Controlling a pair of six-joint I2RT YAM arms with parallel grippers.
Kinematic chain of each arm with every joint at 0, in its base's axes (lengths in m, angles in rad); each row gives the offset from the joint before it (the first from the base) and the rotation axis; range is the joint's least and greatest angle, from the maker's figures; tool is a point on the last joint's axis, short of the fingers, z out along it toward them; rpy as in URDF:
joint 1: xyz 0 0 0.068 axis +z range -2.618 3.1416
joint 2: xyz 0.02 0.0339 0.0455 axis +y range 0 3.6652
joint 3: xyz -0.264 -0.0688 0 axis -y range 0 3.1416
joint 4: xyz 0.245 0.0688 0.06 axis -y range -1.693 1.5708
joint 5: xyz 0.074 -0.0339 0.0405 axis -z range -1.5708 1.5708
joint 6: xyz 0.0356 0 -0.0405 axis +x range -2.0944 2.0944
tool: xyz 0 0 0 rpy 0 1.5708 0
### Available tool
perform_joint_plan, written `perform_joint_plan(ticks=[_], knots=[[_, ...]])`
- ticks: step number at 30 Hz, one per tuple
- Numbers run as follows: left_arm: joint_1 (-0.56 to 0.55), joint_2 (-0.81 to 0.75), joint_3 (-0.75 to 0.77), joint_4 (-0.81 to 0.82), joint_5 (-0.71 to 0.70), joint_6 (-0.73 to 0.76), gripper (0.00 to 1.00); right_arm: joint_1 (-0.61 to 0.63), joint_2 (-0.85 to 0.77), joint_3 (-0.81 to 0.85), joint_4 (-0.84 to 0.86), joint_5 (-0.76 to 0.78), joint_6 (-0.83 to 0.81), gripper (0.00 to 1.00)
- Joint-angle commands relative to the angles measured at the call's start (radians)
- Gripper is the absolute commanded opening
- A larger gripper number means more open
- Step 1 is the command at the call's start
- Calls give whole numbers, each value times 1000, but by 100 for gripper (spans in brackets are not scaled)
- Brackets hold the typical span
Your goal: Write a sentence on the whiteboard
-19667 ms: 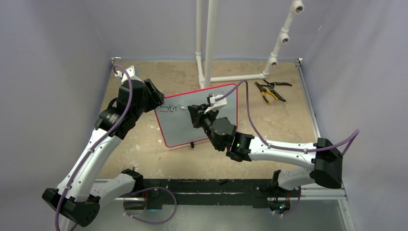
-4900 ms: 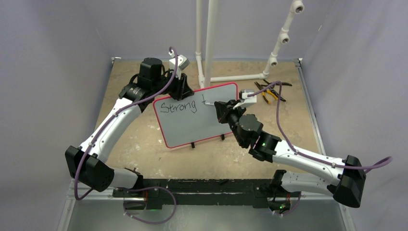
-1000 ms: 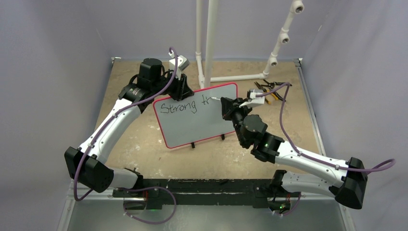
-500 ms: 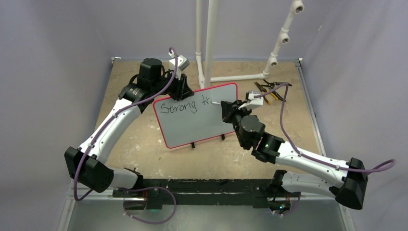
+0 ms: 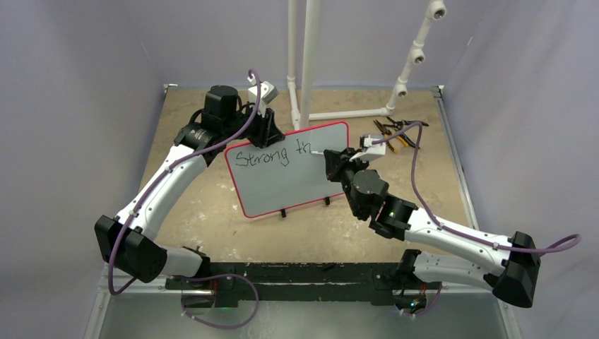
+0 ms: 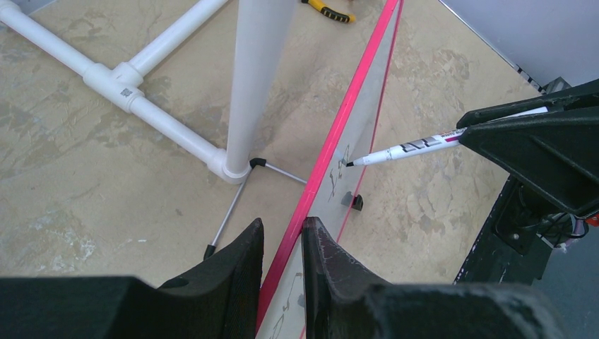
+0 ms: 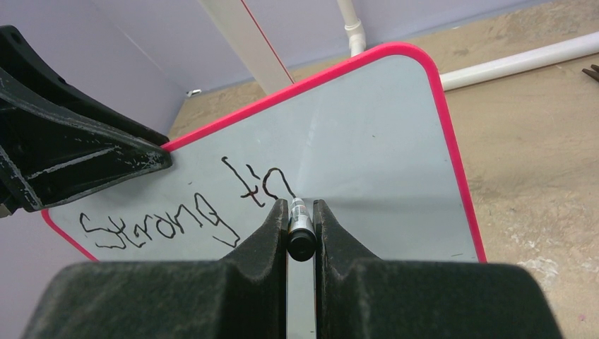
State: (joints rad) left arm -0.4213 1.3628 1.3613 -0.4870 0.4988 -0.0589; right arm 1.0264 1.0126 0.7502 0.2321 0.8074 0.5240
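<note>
I'm watching the whiteboard [image 5: 282,185] standing tilted on its small black feet near the middle of the tan table [image 5: 212,212], with its face leaning back toward the far wall and its red border showing all round.

The left gripper [image 5: 267,134] is reaching in from behind and pinching the board's top edge. In the left wrist view, its two fingers [image 6: 251,244] are sitting on either side of the red rim [image 6: 332,169], closed on it.

The right gripper [image 5: 330,157] is coming in from the right side. Its jaws are clamped together on a white marker [image 5: 318,150], and the right wrist view is showing the marker [image 7: 300,227] squeezed tight between the pads, pointing away at the board [image 7: 374,155]. In the left wrist view the marker [image 6: 417,146] is lying nearly level, with its black tip meeting the board face.

The sentence [image 5: 272,155] is running along the upper part of the board in black. I'm reading "Strong" and then "th" so far [image 7: 191,215], and the marker tip is sitting just right of the last letter. Everything below that line is showing bare grey-white.

A white PVC pipe frame [image 5: 309,63] is standing behind the board, with its upright [image 6: 261,78] just beside the top edge in the left wrist view. Pliers with yellow and black handles [image 5: 392,134] are lying on the table at the far right, just behind the right wrist.
</note>
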Motion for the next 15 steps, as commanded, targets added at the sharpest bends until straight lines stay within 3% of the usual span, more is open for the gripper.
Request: perform_joint_plan(ticks=[1,9,15], knots=[[-2,-4,-14,-36,-10,-4,0,-2,-20,-4,1,-14,1,0],[-2,0,-16,-53,-11,8,0,-2,-66,0,-6,-95,-19,0],[-2,1,-16,-51,-11,6,0,-3,-116,-21,1,-74,-23,0]])
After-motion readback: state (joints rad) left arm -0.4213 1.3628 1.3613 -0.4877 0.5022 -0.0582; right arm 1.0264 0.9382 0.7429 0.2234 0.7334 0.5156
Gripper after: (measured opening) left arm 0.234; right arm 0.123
